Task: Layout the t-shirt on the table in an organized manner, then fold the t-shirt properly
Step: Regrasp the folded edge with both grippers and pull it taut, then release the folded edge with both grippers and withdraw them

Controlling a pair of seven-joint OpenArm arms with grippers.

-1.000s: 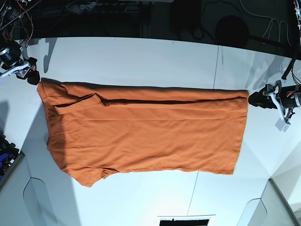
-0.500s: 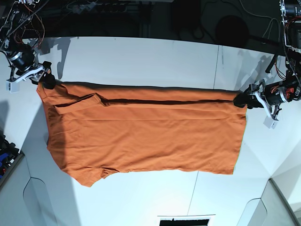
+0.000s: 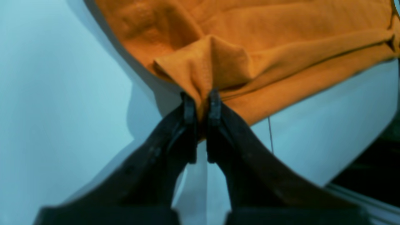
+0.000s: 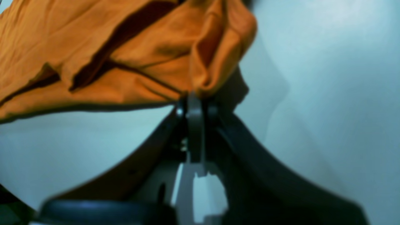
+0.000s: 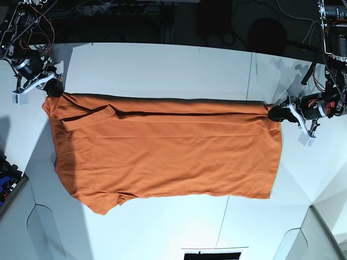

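On the white desk (image 5: 162, 65) the orange t-shirt (image 5: 162, 154) lies spread out flat. The left gripper (image 3: 201, 97) pinches one top corner tight. The right gripper (image 4: 195, 100) pinches the other top corner.

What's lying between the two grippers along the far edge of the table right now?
In the base view, only the plain orange t-shirt spans from the left gripper to the right gripper; both have their jaws shut on its corners.

I can't read any text, label, brand, number or sign from here, neither on the t-shirt (image 5: 162, 151) nor on the tabletop (image 5: 162, 70).
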